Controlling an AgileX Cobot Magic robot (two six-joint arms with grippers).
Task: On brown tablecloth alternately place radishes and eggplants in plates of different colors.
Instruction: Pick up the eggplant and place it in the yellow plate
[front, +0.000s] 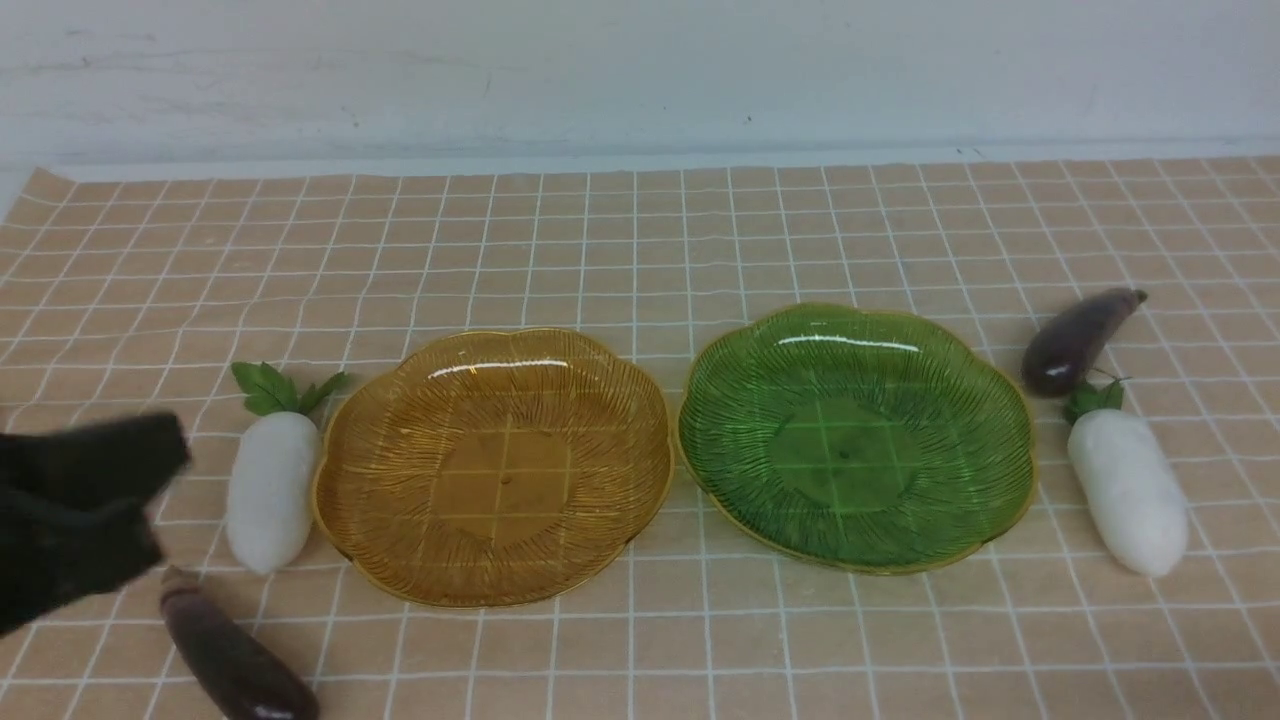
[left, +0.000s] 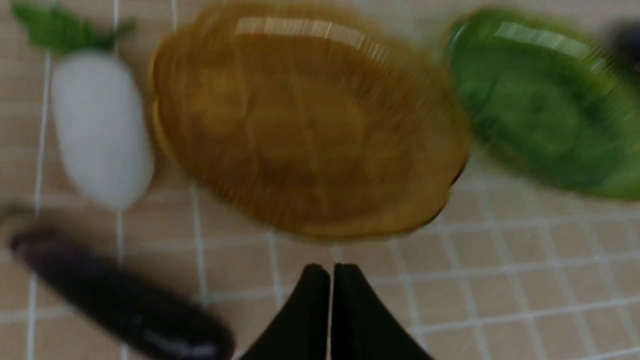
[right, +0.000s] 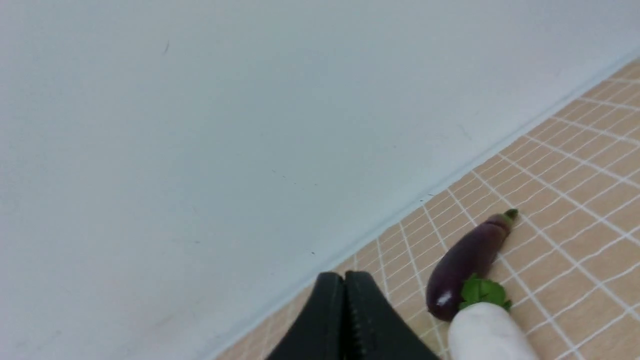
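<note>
On the brown tablecloth (front: 640, 250) an amber plate (front: 495, 465) and a green plate (front: 855, 435) lie side by side, both empty. A white radish (front: 270, 485) lies left of the amber plate, with a dark eggplant (front: 235, 660) near the front edge. To the right of the green plate lie a second eggplant (front: 1080, 338) and a second radish (front: 1130, 490). My left gripper (left: 331, 272) is shut and empty, hovering above the cloth near the left radish; it shows blurred at the left edge (front: 80, 500). My right gripper (right: 345, 280) is shut, empty, raised well above the table.
A white wall (front: 640, 70) runs along the far edge of the cloth. The right arm does not show in the front view.
</note>
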